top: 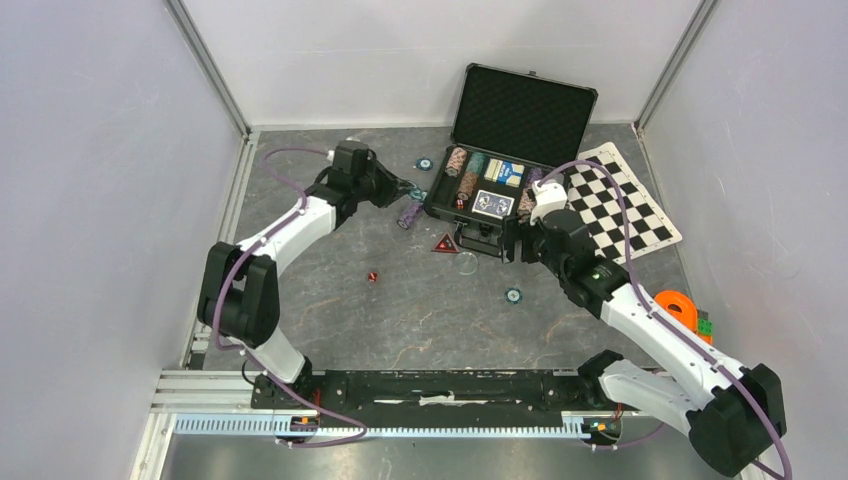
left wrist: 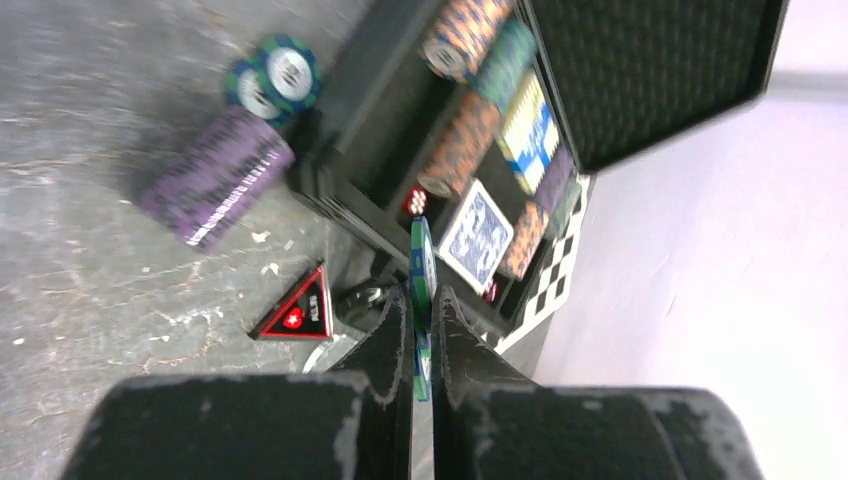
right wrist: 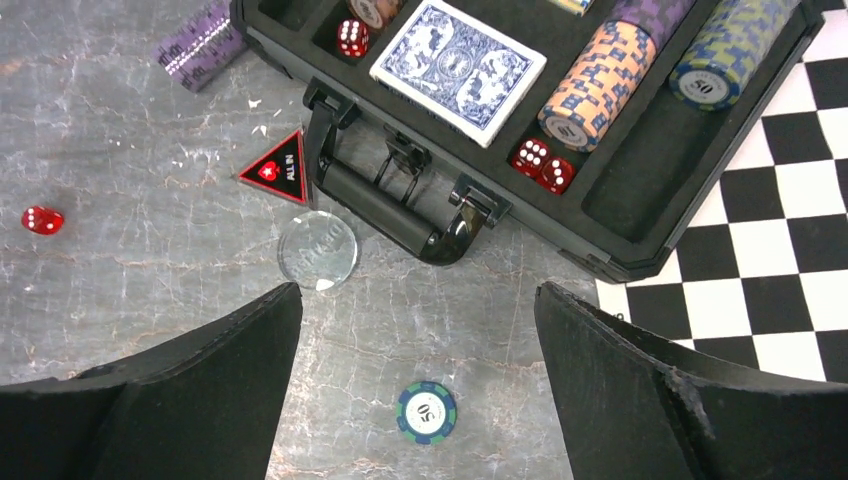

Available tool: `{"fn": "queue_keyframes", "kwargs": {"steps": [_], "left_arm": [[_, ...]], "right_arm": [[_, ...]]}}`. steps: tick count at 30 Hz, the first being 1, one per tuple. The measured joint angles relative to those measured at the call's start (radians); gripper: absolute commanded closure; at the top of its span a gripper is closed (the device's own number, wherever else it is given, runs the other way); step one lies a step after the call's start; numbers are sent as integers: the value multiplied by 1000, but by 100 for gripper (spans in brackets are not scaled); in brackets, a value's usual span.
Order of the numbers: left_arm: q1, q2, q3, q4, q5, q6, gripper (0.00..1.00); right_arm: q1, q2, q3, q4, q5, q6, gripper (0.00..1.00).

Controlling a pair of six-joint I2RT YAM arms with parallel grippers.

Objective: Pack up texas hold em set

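Note:
The black case (top: pixel 525 105) lies open at the back, its lid up, holding chip rows, a blue card deck (right wrist: pixel 458 68) and red dice (right wrist: pixel 542 165). My left gripper (left wrist: pixel 422 295) is shut on a green-and-blue chip (left wrist: pixel 423 262) held on edge, left of the case near its front wall (left wrist: pixel 340 190). A purple chip stack (left wrist: pixel 215 175) and two loose chips (left wrist: pixel 275 75) lie on the table by it. My right gripper (right wrist: pixel 418 295) hangs open over a loose green-and-blue chip (right wrist: pixel 427 412), in front of the case handle (right wrist: pixel 400 205). The red triangular marker (right wrist: pixel 277 167) and a red die (right wrist: pixel 42 220) lie on the table.
A clear round disc (right wrist: pixel 318 250) lies beside the handle. The checkered mat (top: pixel 620 200) lies right of the case, partly under it. An orange ring (top: pixel 680 305) sits by the right arm. Walls close in the table on three sides.

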Motion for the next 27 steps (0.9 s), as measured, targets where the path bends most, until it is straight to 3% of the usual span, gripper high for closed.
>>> {"fn": "queue_keyframes", "kwargs": {"steps": [8,14,21,27], "left_arm": [[-188,-71,-100,225,-5,357,98],[-233,-52,-125,409,58,534,98],[-340,-1,-133,591,122,756,98],[-387,69,-112,736,246,897,98]], "right_arm": [[-43,-22,63,-46,80,0,8],[-124,-58,72,-96,142,-1,8],[-303,-13,98,-132,58,0,9],[-335,23,98,-131,-4,5,9]]}}
